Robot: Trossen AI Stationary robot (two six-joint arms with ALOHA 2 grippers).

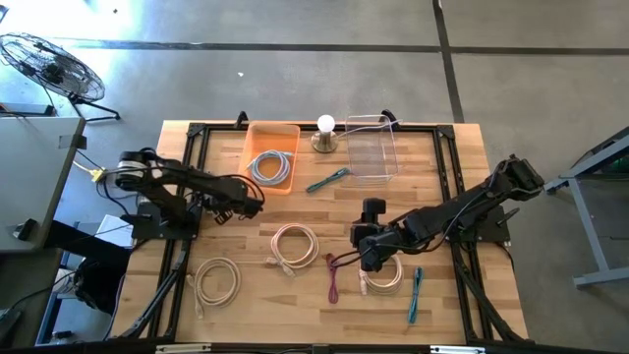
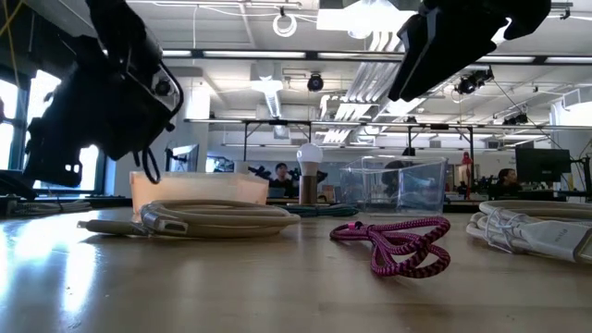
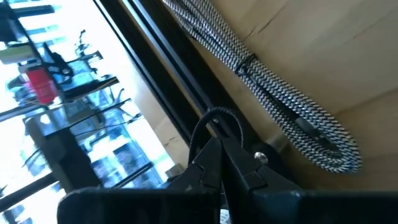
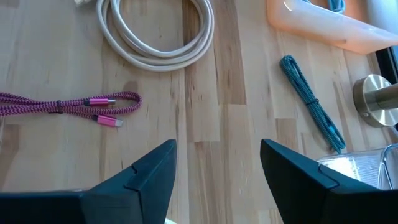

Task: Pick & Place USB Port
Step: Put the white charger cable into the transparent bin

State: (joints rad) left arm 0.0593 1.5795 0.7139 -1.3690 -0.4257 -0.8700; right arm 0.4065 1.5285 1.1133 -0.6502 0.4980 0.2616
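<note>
High view, right tool point(image 1: 371, 258) open, just beside pink cable point(image 1: 332, 278), left tool point(image 1: 257, 205) closed, empty.

Pink braided USB cable point(image 1: 332, 276) lying folded on table point(image 1: 442, 177)

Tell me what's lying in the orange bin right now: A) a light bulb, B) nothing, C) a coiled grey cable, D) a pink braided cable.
C: the high view shows a coiled grey cable resting inside the orange bin, while the pink cable lies out on the table.
</note>
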